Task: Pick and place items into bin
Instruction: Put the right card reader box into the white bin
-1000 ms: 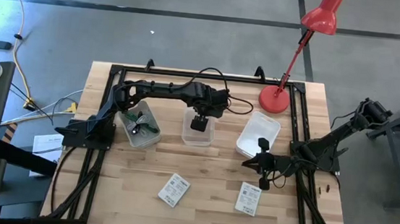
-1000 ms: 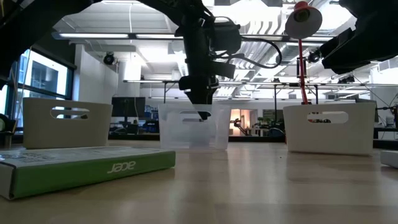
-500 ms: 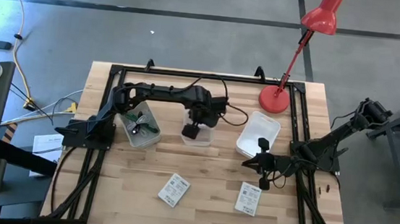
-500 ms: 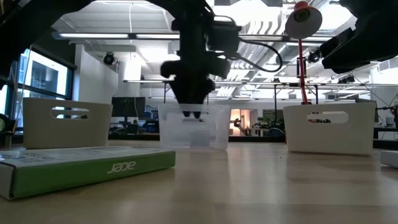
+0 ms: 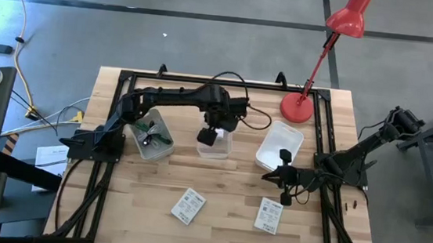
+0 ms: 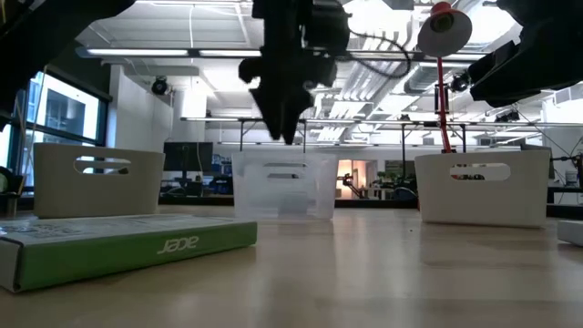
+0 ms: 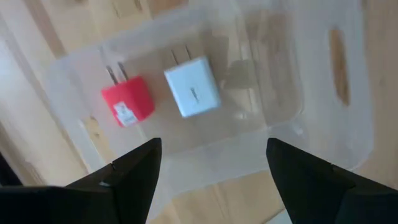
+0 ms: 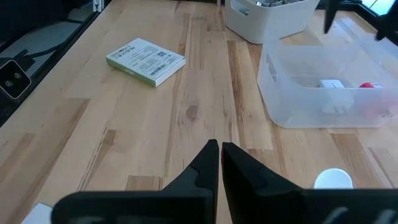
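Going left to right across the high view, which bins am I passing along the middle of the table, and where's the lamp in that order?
White bin with mixed items → clear bin with the left gripper above it, jaws open → empty white bin → red lamp base; lamp base and that bin overlap across, the base sitting farther back.

Bright overhead light, soft shadows, backlit low view

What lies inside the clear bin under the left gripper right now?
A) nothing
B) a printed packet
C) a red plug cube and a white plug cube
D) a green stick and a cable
C: the left wrist view shows a red plug cube and a white plug cube side by side in the clear bin.
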You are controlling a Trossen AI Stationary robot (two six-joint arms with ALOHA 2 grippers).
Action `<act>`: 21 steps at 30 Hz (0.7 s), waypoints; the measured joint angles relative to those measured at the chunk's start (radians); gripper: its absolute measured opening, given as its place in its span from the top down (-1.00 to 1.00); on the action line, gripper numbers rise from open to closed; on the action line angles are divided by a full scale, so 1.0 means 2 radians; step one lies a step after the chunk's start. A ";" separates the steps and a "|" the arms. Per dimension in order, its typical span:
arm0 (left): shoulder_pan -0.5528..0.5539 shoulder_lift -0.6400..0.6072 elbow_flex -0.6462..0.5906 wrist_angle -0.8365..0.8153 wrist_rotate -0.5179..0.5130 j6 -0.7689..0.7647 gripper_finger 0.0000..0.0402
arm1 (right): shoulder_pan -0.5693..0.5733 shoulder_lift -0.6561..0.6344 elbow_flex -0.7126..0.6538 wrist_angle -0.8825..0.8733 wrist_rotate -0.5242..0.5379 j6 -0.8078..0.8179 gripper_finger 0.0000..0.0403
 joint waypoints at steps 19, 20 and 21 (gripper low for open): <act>-0.160 -0.010 0.135 -0.092 0.019 0.014 -0.20 | 0.000 0.000 0.000 -0.001 -0.022 0.000 0.94; -0.173 -0.010 0.135 -0.090 0.019 0.016 -0.20 | 0.000 0.000 0.000 -0.001 -0.027 0.002 0.94; -0.187 -0.010 0.135 -0.090 0.019 0.020 -0.20 | 0.000 0.000 0.000 -0.003 -0.034 0.004 0.94</act>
